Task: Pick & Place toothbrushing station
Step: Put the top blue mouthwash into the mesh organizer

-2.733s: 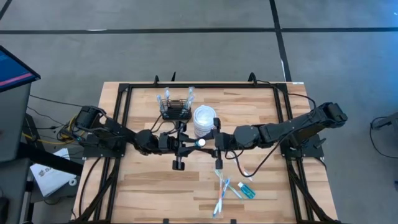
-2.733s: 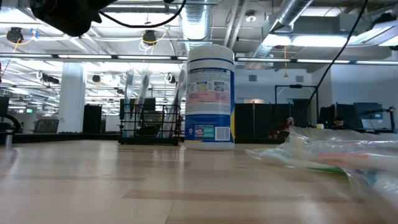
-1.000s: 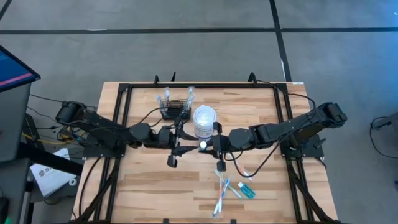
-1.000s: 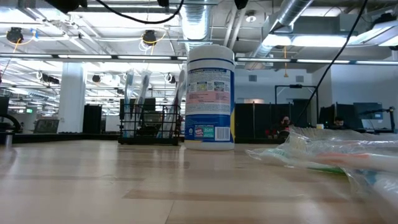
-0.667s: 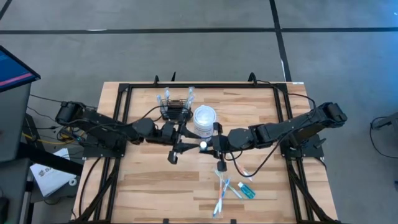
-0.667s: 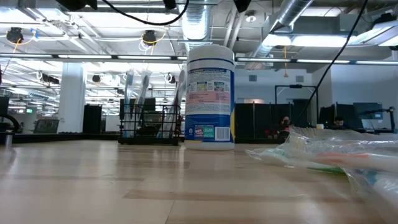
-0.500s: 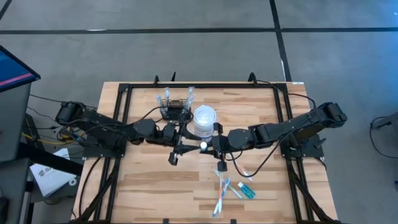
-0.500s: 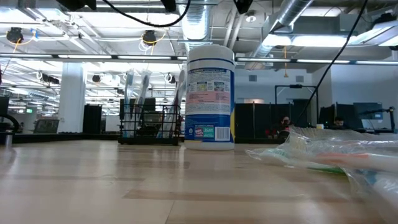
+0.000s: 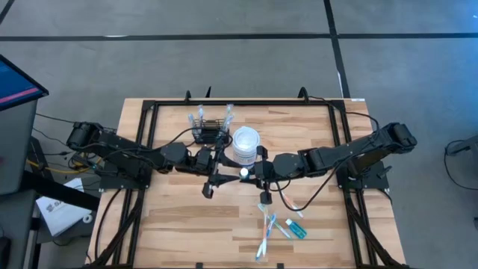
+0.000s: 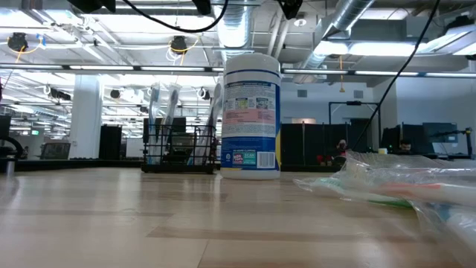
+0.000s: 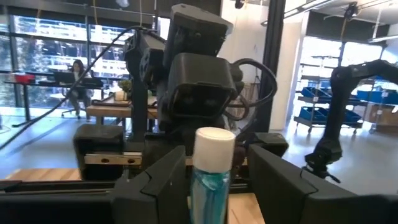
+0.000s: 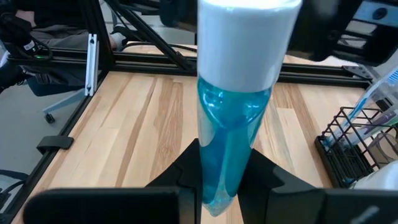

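Note:
The toothbrushing station [image 9: 210, 132] is a low black wire rack with toothbrushes standing in it, resting on the far middle of the table [image 10: 178, 149]. A clear bottle of blue liquid with a white cap [image 9: 242, 172] hangs above the table's middle between my two arms. My right gripper [image 9: 255, 173] is shut on it. My left gripper [image 9: 227, 171] is open, one finger on each side of the bottle's cap end [image 11: 214, 146]. My right gripper pinches the bottle's bottom end [image 12: 219, 186] between its two fingers, coming from the table's right and slanting a little down. The bottle [image 12: 233, 118] stands roughly upright across the fingers, cap up, clear of the table. My left gripper has its fingers [image 11: 163, 180] close beside the bottle [image 11: 210, 183]; I cannot tell whether they touch it.
A round white lidded tub [image 9: 245, 144] stands just right of the rack. Packaged toothbrushes and a small tube [image 9: 275, 228] lie near the front edge, in clear wrap [image 10: 401, 186]. A black frame [image 9: 149, 112] rims the table.

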Controlling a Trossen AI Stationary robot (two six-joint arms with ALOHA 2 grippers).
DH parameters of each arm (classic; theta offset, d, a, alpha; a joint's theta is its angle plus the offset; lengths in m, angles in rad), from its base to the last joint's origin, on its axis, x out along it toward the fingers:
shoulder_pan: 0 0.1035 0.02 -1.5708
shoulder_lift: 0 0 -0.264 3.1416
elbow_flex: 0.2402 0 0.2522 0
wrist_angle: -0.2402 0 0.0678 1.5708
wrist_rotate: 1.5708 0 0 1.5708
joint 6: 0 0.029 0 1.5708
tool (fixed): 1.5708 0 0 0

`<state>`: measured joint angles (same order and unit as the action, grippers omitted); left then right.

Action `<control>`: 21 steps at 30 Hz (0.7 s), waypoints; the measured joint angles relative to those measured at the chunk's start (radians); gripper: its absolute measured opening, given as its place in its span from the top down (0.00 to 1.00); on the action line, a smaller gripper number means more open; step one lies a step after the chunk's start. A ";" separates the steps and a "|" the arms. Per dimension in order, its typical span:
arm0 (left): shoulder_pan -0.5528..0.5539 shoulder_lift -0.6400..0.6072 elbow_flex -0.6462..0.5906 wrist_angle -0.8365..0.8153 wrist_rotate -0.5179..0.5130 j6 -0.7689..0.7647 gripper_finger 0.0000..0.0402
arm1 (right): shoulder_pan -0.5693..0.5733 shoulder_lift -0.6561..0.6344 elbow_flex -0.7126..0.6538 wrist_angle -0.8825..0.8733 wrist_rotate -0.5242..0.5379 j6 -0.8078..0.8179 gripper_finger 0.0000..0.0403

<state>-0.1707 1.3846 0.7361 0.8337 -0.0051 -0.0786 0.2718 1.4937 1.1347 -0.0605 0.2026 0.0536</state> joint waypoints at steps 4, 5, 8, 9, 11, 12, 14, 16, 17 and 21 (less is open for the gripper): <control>0.000 0.022 0.024 -0.005 -0.010 0.019 0.58 | 0.000 0.000 0.000 0.000 -0.001 0.001 0.87; 0.000 0.028 0.030 -0.014 -0.010 0.021 0.58 | 0.000 0.000 0.000 -0.001 -0.001 0.001 0.87; 0.000 0.049 0.073 -0.051 -0.012 0.053 0.58 | 0.000 0.000 0.000 -0.003 -0.002 0.004 0.87; 0.000 0.055 0.086 -0.070 -0.017 0.063 0.58 | 0.000 0.000 0.000 -0.005 -0.003 0.008 0.87; 0.000 0.075 0.103 -0.101 -0.023 0.067 0.58 | 0.000 0.000 0.000 -0.010 -0.003 0.011 0.87; 0.000 0.088 0.108 -0.103 -0.023 0.068 0.58 | 0.000 0.000 0.000 -0.010 -0.003 0.011 0.86; 0.000 0.096 0.112 -0.110 -0.024 0.077 0.58 | 0.000 0.000 0.000 -0.011 -0.003 0.011 0.87; 0.000 0.094 0.119 -0.101 -0.024 0.080 0.58 | 0.000 0.000 0.000 -0.014 -0.003 0.011 0.87; 0.000 0.092 0.120 -0.099 -0.024 0.080 0.58 | 0.000 0.000 0.000 -0.016 -0.003 0.011 0.86; 0.000 0.078 0.124 -0.102 -0.024 0.098 0.58 | 0.000 0.000 0.000 -0.019 -0.003 0.011 0.86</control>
<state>-0.1707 1.4622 0.8597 0.7320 -0.0292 0.0191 0.2718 1.4937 1.1347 -0.0795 0.1997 0.0643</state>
